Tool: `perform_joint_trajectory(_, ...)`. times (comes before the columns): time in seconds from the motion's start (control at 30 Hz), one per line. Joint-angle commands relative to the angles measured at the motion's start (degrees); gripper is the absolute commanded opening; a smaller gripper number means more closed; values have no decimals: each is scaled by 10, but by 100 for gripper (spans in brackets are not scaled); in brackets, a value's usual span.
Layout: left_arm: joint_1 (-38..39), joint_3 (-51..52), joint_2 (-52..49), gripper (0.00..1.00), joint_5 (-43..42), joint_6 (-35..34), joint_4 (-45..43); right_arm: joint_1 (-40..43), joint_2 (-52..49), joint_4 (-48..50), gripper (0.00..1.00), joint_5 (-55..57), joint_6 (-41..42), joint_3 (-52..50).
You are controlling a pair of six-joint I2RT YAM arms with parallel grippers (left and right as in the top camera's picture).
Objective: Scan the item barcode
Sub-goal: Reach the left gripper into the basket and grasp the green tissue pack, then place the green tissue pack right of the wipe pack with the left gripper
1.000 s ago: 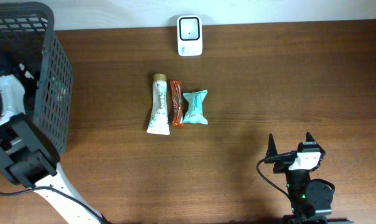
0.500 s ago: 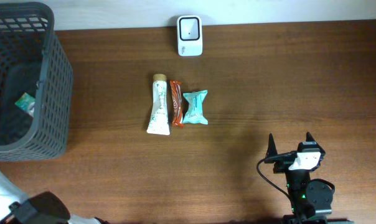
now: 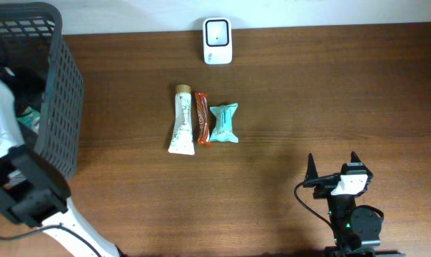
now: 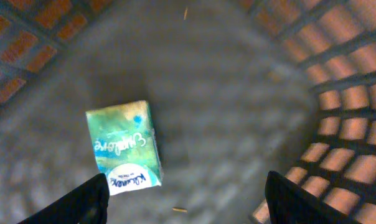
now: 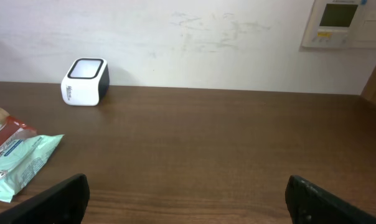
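Packet point(image 4: 122, 146), green with a white end, is lying flat on the floor of the dark mesh basket point(image 3: 62, 86). It is sitting just ahead of the left gripper point(image 4: 187, 177), off toward one fingertip rather than centred in the gap. The left fingers point(image 4: 82, 199) are standing wide apart with nothing between them and are touching neither the packet nor the mesh. No barcode is showing on the packet's upward face.

Judging from that, the step in hand is dropping a handled item into the basket. Doing it well is asking for a straight descent to the packet, with the jaws kept apart, so that neither finger is catching the mesh wall that is curving close beside one of them. No other item is showing in the basket, though the arm is hiding part of it from above.

Well away from the left fingers, three items are lying side by side on the table point(image 3: 330, 93): a pale tube point(image 3: 181, 121), an orange-brown bar point(image 3: 202, 118) touching it, and a teal pouch point(image 3: 223, 123) against the bar. I judge that these are waiting for their scan. The white barcode scanner point(image 3: 217, 41) is standing beyond them at the table's far edge. The right gripper point(image 5: 188, 178) is resting empty with its fingers fully apart, facing the scanner and well short of the pouch.
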State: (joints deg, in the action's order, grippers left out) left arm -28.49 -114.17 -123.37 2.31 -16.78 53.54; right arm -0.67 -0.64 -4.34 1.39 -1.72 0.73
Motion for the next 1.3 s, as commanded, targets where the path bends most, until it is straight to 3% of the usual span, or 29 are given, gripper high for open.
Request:
perform_joint_trajectory(0.0, 18, 2, -39, 80, 134, 3, 8, 3, 2, -3, 99, 1, 0, -4)
perform_joint_trajectory(0.17, 9, 2, -85, 79, 147, -5, 12, 3, 2, -3, 99, 1, 0, -4)
perform_joint_trajectory(0.33, -2, 2, -121, 69, 156, -5, 7, 3, 2, -3, 99, 1, 0, -4)
perform_joint_trajectory(0.47, -2, 2, -123, 35, 153, -5, -2, 3, 2, -3, 99, 1, 0, -4)
perform_joint_trajectory(0.53, -2, 1, -122, 9, 153, -5, -3, 3, 2, -3, 99, 1, 0, -4)
perform_joint_trajectory(0.6, -2, -12, -113, 0, 144, -5, 9, 3, 2, -3, 99, 1, 0, -4)
perform_joint_trajectory(0.73, -3, -104, -52, 0, 35, -6, 34, 3, 2, -3, 99, 1, 0, -4)
perform_joint_trajectory(0.83, -3, -200, 24, 0, 10, -99, 64, 3, 2, -3, 99, 1, 0, -4)
perform_joint_trajectory(0.93, -3, -247, 97, 0, -47, -102, 66, 3, 2, -3, 99, 1, 0, -4)
perform_joint_trajectory(1.07, 9, -256, 189, 0, -308, -206, 62, 3, 2, -3, 99, 1, 0, -4)
perform_joint_trajectory(1.13, 49, -256, 193, 0, -375, -221, 51, 3, 2, -3, 99, 1, 0, -4)
perform_joint_trajectory(1.27, 218, -253, 171, 0, -329, -220, 53, 3, 2, -3, 99, 1, 0, -4)
